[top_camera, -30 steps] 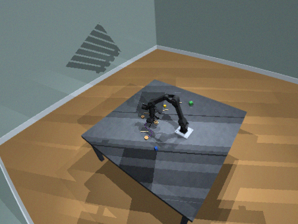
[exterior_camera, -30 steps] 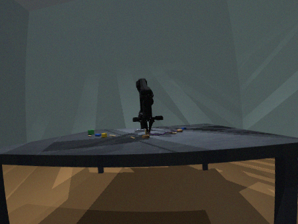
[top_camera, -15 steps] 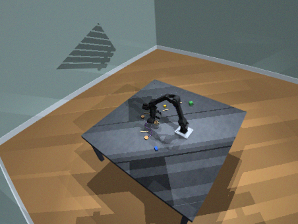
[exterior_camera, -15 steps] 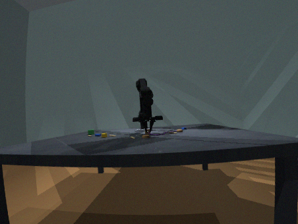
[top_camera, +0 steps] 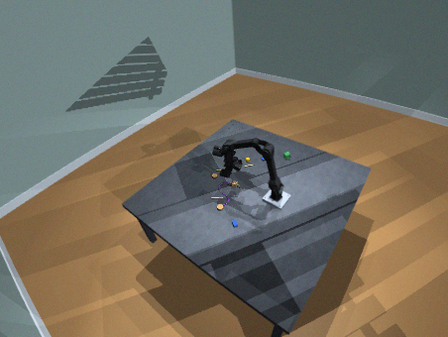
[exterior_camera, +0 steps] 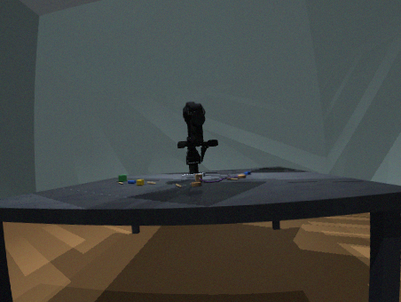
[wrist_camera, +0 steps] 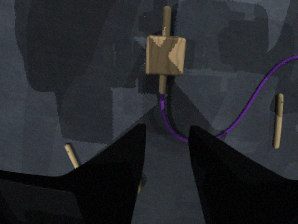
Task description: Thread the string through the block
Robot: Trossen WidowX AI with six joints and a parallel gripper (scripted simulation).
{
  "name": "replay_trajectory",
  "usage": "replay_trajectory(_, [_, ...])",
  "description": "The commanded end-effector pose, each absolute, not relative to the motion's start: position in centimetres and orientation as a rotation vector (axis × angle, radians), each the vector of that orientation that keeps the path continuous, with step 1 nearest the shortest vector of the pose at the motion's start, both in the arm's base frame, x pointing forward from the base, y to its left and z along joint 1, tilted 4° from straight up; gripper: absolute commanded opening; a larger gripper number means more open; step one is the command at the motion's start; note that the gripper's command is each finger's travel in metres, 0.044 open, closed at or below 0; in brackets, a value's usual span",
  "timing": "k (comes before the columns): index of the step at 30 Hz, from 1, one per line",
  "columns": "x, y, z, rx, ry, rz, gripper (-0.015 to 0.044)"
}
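The wooden block (top_camera: 235, 183) (exterior_camera: 198, 177) (wrist_camera: 160, 60) sits on the table (top_camera: 164, 208). The string's stick (wrist_camera: 167, 21) runs through its hole and shows on both sides; a longer part shows at the top side in the wrist view, a short tail at the lower side. The purple string (wrist_camera: 255, 95) (exterior_camera: 215, 181) leaves that tail and curves right, toward the round button (top_camera: 220, 207) (exterior_camera: 241, 176). My gripper (wrist_camera: 168, 132) is partly open and empty, above the table on the string side of the block. The string passes below its fingertips in the wrist view. The hole itself is hidden.
Loose sticks (wrist_camera: 278, 120) (top_camera: 216, 197) lie on both sides of the block. A second round button (top_camera: 214, 175) (exterior_camera: 196, 184) lies near the block. A yellow cube (top_camera: 248, 160), a green cube (top_camera: 286, 155) and blue pieces (top_camera: 235, 223) (exterior_camera: 131, 181) are farther off.
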State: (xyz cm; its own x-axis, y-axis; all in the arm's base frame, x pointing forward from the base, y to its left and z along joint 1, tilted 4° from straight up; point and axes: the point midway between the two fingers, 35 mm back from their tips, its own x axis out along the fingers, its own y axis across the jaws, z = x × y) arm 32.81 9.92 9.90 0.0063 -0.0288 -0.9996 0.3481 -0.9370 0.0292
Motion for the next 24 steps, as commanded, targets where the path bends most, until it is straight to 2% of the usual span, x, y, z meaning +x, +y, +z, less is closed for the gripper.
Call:
replay_trajectory(1, [32.6,9.8,9.9,1.934,0.457,-1.935,0.0120])
replay_trajectory(13, [30.5,9.1,9.9,1.108,1.234,-1.156,0.0120])
replay_trajectory(24, [29.2,8.6,9.8,0.612,1.469,-0.674,0.0120])
